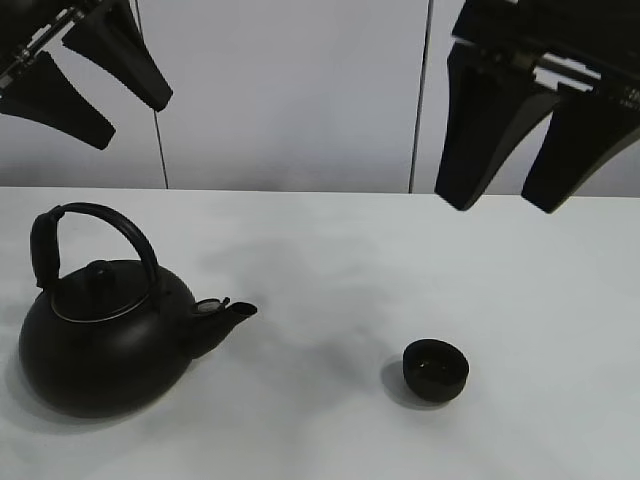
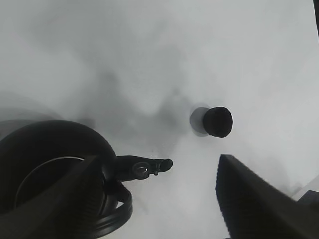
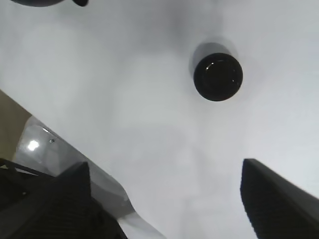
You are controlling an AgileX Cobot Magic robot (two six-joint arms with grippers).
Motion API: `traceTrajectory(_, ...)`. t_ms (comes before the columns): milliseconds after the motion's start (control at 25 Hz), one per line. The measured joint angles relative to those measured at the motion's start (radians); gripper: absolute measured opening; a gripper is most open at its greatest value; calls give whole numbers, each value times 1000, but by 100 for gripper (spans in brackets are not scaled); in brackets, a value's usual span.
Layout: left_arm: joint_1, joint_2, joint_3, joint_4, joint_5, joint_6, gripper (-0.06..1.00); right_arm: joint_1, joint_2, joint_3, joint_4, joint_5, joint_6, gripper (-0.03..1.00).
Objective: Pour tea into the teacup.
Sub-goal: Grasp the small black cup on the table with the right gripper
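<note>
The teacup (image 1: 436, 369) is a small black handleless bowl standing upright on the white table, right of centre. It also shows in the left wrist view (image 2: 218, 121) and the right wrist view (image 3: 218, 77). The big black kettle (image 1: 100, 340) with its arched handle stands at the left, spout pointing toward the teacup; it also shows in the left wrist view (image 2: 45, 174). My left gripper (image 1: 130, 120) is open and empty, high above the kettle. My right gripper (image 1: 500, 203) is open and empty, high above the teacup and in front of it.
The white table (image 1: 330, 260) ends at a grey panelled wall (image 1: 290, 90) behind. A table edge (image 3: 30, 144) shows in the right wrist view, with a sliver of the kettle (image 3: 45, 2) at the frame's border.
</note>
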Motion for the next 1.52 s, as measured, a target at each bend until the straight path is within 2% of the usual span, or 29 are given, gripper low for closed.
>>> traceTrajectory(480,0,0,0,0,-1,0,48,3,176,0,-87,-38,37,58)
traceTrajectory(720,0,0,0,0,-1,0,48,87,201,0,-217,-107,69,58)
traceTrajectory(880,0,0,0,0,-5,0,48,120,207,-1,-227,-157,99,58)
traceTrajectory(1520,0,0,0,0,-6,0,48,121,396,-1,-265,-218,126,58)
